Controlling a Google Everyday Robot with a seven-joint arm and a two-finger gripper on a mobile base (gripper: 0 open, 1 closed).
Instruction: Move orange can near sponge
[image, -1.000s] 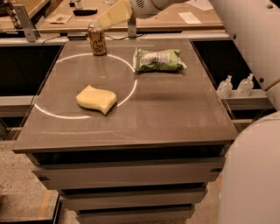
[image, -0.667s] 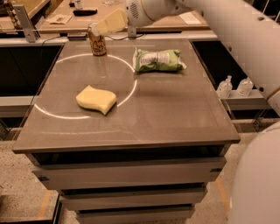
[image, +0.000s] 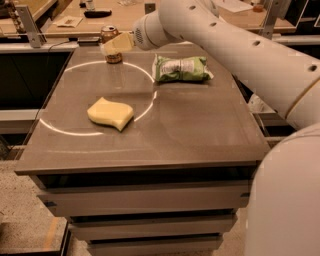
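The orange can (image: 113, 56) stands upright at the far left of the table, at the edge of a white ring of reflected light. My gripper (image: 116, 44) reaches in from the right and lies across the can's middle, hiding part of it. The sponge (image: 110, 113) lies flat on the left half of the table, well in front of the can and apart from it.
A green crinkled snack bag (image: 180, 68) lies at the far middle of the grey table (image: 200, 130), right of the can. My white arm (image: 235, 50) spans the far right. A wooden bench (image: 65, 20) with small items stands behind the table.
My gripper has come down and left from above the can and now overlaps the can's middle. The can, the sponge and the bag have not moved.
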